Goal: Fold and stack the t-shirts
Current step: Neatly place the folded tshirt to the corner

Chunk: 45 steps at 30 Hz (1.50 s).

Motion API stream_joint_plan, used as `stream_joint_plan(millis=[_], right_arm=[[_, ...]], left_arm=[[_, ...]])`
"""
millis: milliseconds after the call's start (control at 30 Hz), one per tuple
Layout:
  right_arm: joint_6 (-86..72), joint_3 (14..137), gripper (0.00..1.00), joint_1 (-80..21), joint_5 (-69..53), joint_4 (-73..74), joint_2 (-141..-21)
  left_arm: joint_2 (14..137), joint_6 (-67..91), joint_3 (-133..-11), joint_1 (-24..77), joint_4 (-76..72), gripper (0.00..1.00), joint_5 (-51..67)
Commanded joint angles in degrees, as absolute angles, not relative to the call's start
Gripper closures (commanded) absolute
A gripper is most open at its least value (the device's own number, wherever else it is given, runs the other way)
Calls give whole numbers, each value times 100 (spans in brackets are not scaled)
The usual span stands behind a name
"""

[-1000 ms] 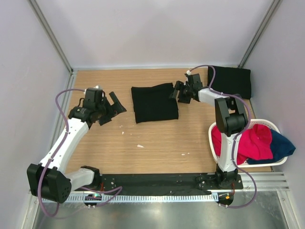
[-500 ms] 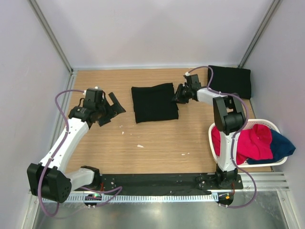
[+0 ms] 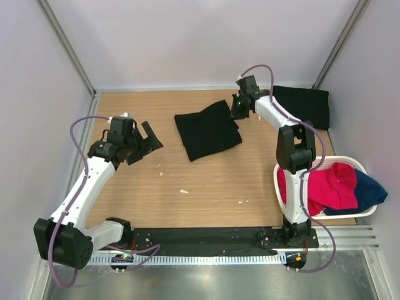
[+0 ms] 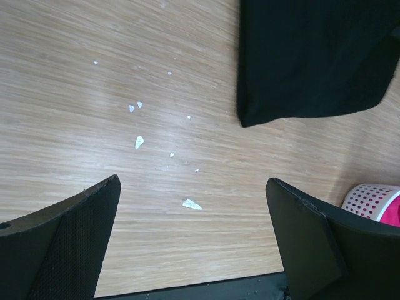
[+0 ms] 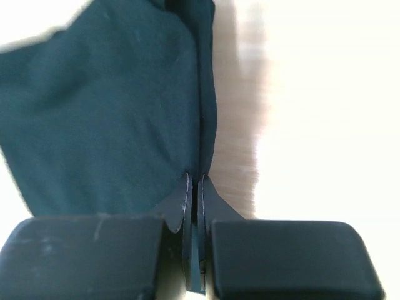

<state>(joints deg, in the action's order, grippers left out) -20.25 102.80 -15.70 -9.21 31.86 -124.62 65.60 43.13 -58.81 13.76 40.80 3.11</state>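
A folded black t-shirt (image 3: 208,130) lies mid-table, skewed, its right edge raised. My right gripper (image 3: 235,111) is shut on the middle of that edge; in the right wrist view the cloth edge (image 5: 205,125) runs into the closed right gripper (image 5: 193,187). A second folded black t-shirt (image 3: 304,106) lies in the far right corner of the table. My left gripper (image 3: 145,142) hangs open over bare wood at the left, well apart from the shirt. The left wrist view shows the left gripper (image 4: 194,240) with nothing between its jaws and the shirt's near corner (image 4: 300,69) ahead.
A white oval basket (image 3: 325,214) holding red and blue clothes stands at the right near edge. White paper scraps (image 4: 139,142) dot the wood before the left gripper. Grey walls enclose the table on three sides.
The right gripper closed on the middle of the shirt's right edge and pulled it up toward the back, turning the shirt askew. The left arm barely moved.
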Motion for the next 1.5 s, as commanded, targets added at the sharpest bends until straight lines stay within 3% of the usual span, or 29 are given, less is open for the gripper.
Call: stream_joint_plan(millis=[0,500,933,1467], right_arm=[[-1197,11617,98,-1398,-26,4366,-12603],[-537,13604,99,-387,484,5730,-12560],[-246,14203,99,-220,598,5125,-12428],[-334,14414,99,360,-141,4597,-12357]], left_arm=[[6311,3982,-6152,1319,4078,0,71],[6881,3595,-6724,1160,4298,0,-141],[7611,3445,-7180,1046,4245,0,255],[8226,3164,-7611,888,4175,0,439]])
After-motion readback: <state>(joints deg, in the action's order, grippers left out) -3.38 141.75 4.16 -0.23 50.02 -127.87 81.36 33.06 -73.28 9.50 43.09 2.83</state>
